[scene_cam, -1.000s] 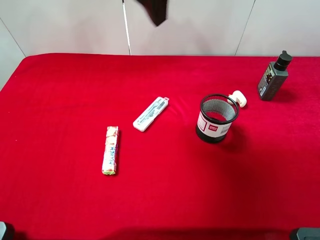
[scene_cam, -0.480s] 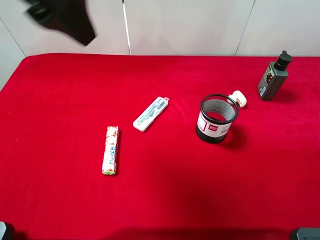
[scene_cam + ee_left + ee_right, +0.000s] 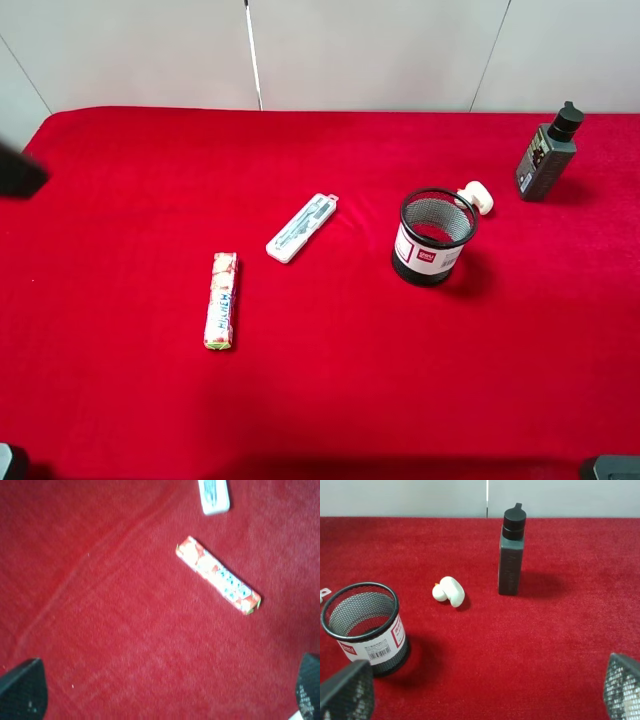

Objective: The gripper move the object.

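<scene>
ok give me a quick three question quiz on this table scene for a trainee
1. True or false: the small cream-white piece lies inside the mesh cup.
2. Which stands upright? A) candy stick B) dark bottle C) flat white case
3. Fill in: the right gripper holds ____.

Key: 1 false, it lies on the red cloth between cup and bottle. 2 B. 3 nothing, its fingers are spread wide.

Bench [image 3: 330,400] covered in red velvet-like cloth, filling most of high view; faint creases in cloth visible in left wrist view. Behind bench, pale grey-white wall [image 3: 380,50] of flat panels, 3 thin dark seams between them. Light even, soft shadows on cloth. No floor or window in view.
</scene>
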Available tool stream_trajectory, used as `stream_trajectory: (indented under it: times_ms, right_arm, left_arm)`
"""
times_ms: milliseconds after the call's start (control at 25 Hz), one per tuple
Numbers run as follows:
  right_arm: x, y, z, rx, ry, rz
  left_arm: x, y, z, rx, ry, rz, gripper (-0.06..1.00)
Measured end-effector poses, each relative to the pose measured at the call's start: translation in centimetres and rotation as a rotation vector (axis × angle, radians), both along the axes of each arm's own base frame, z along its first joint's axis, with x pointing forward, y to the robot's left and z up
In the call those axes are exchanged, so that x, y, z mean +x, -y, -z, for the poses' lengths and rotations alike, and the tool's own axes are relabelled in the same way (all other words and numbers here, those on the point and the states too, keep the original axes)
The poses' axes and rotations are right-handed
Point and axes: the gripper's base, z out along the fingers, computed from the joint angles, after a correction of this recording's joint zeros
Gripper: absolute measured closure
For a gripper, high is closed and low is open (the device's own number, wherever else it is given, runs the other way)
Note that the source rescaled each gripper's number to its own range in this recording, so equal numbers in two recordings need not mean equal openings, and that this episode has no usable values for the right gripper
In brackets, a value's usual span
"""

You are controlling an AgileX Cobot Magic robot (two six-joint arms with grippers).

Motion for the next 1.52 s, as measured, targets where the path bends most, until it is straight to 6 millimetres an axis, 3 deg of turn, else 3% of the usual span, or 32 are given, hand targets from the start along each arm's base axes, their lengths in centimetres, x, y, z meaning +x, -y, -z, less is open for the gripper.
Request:
stream_trajectory:
  times_ms: [240, 640, 1040, 1360, 1520]
  right_arm:
    - [0.0, 0.0, 0.0, 0.000, 0.000, 0.000]
    - [0.0, 0.0, 0.0, 0.000, 0.000, 0.000]
    - [0.0, 0.0, 0.0, 0.000, -0.001, 0.000]
    - [0.0, 0.0, 0.0, 0.000, -0.001, 0.000]
    - [0.0, 0.0, 0.0, 0.000, -0.001, 0.000]
  left_arm:
    - [-2.9, -2.9, 2.0, -0.064, -0.004, -0.050, -0.06]
    - [-5.1, -6.5, 5.1, -0.162, -0.029, -0.332, -0.06]
    - [-7.7, -8.3, 7.0, -0.234, 0.076, -0.530, -0.06]
    - [-9.5, -8.4, 9.4, -0.303, 0.253, -0.599, -0.06]
    - [-10.7, -8.4, 9.5, -0.332, 0.335, -0.601, -0.06]
